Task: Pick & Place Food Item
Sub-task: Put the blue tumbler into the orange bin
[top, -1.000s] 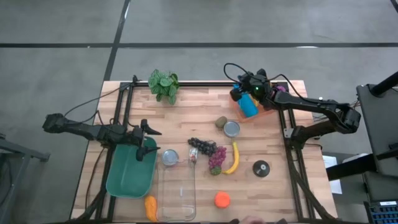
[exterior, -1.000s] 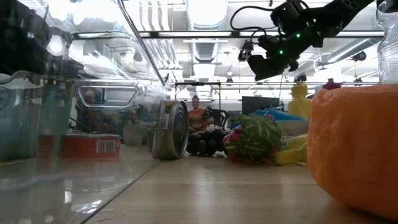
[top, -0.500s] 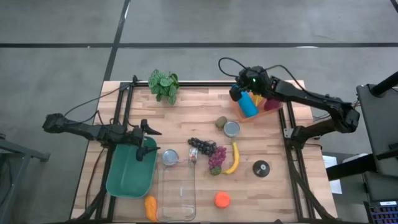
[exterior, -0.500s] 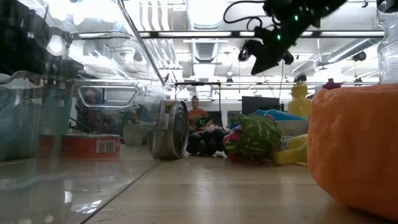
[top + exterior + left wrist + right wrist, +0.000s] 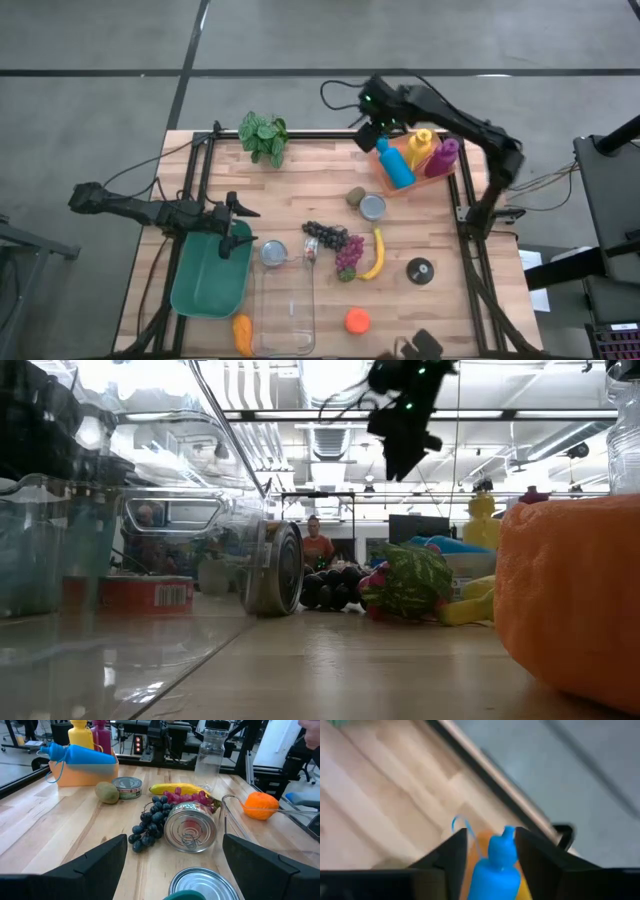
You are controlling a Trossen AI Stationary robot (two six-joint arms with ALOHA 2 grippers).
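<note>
Wooden table (image 5: 300, 185): right pincer (image 5: 371, 117) raised above blue bottle (image 5: 396, 164), parted.

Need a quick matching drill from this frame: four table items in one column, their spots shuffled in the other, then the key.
Items
1. blue bottle
2. orange
3. potted plant
4. green bin

Places
A. far edge of the table, left of centre
B. lying in the orange tray at the far right
C. below the left gripper
D. near edge, right of the clear glass container

Pairs: 1-B, 2-D, 3-A, 4-C
</note>
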